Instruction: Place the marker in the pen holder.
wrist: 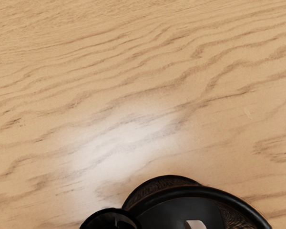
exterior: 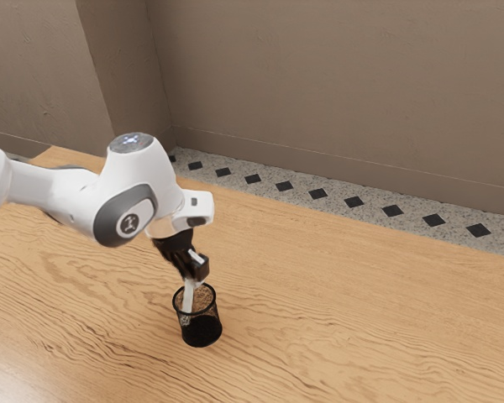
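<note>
The black gripper (exterior: 197, 267) is just above the pen holder's rim, tilted, and shut on the white marker (exterior: 188, 297). The marker slants down from the fingers through the open top of the black mesh pen holder (exterior: 203, 329), its lower part inside. The holder stands upright on the table. In the wrist view, the pen holder (wrist: 202, 192) lies at the lower edge, with a small pale piece (wrist: 196, 224) within its dark opening. What that piece is, I cannot tell for sure. The fingers partly hide the marker's upper part.
A wooden table (exterior: 344, 311) extends around the holder. Beyond its far edge are a speckled floor strip with black diamonds (exterior: 354, 202) and a brown wall (exterior: 336, 84). A dark rounded object (wrist: 112, 220) beside the holder in the wrist view cannot be identified.
</note>
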Motion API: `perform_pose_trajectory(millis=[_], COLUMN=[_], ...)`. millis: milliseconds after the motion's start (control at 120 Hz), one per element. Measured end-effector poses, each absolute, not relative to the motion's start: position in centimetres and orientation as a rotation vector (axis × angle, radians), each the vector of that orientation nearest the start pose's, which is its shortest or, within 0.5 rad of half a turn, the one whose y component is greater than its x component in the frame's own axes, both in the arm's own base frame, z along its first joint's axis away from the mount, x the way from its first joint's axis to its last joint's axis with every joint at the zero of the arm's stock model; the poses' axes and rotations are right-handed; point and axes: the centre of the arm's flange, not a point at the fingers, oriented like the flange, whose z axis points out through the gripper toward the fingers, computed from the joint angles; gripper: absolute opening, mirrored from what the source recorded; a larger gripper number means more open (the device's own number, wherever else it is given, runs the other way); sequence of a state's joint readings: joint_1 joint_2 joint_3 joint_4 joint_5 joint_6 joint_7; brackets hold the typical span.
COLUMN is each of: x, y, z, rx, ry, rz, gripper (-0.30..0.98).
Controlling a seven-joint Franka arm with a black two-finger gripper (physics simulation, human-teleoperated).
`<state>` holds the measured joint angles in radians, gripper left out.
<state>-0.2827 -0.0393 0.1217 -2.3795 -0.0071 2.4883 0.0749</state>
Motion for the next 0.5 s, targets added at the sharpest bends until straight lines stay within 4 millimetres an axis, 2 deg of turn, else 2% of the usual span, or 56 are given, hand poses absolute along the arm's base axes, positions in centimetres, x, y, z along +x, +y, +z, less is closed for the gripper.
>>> perform_pose_trajectory(millis=[33,50,108,158,225,283,375,442,500], x=[50.4,51.1,54.3,56.2,58.1,59.2,59.4,59.3,59.0], y=[-8.4,-8.6,-9.5,-10.1,-10.7,-10.8,-8.1,-5.5,-4.2], z=[35.9,37.0,43.1,47.9,53.5,56.8,59.3,59.6,59.4], rx=[-3.129,-3.129,-3.124,-3.114,-3.094,-3.071,-3.052,-3.05,-3.045], ry=[0.371,0.376,0.4,0.441,0.522,0.605,0.674,0.698,0.736], rz=[-0.231,-0.242,-0.301,-0.327,-0.337,-0.321,-0.258,-0.196,-0.145], gripper=[0.24,0.28,0.37,0.44,0.51,0.55,0.6,0.62,0.64])
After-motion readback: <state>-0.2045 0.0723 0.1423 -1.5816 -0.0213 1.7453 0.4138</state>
